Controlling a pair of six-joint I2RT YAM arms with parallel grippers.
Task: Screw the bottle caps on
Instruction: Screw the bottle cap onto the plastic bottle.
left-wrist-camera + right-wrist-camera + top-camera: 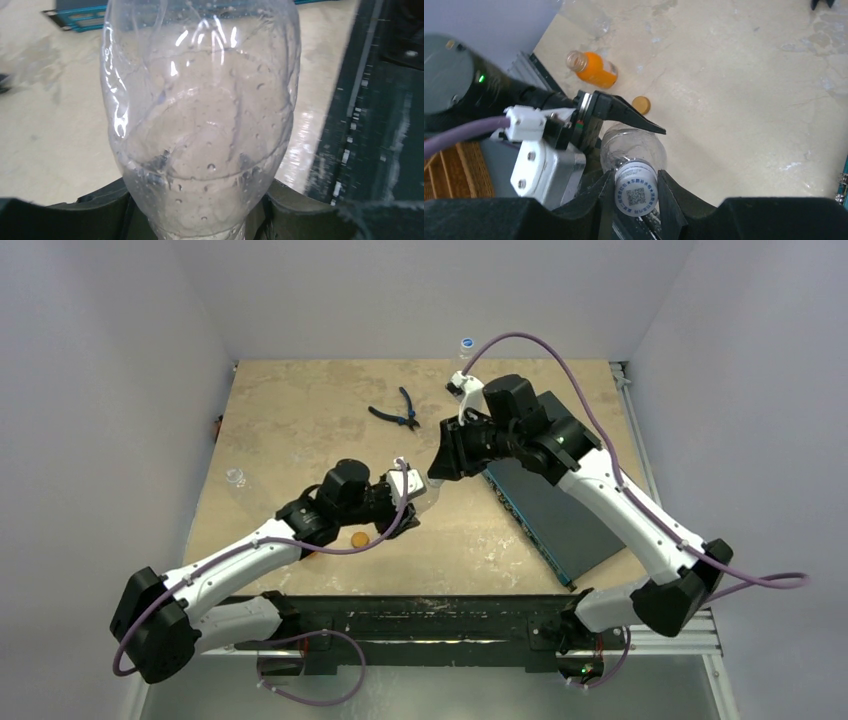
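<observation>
A clear bottle fills the left wrist view, and my left gripper is shut on its body. In the top view my left gripper and right gripper meet over the middle of the table. A white bottle cap with blue print sits on the clear bottle's neck. My right gripper is shut on this cap, one finger on each side. A small orange bottle lies uncapped on the table, with a flat orange-brown cap near it.
Blue-handled pliers lie at the back centre. A dark blue tray sits under the right arm. Another clear bottle lies by the left table edge. A blue-capped bottle stands at the back edge.
</observation>
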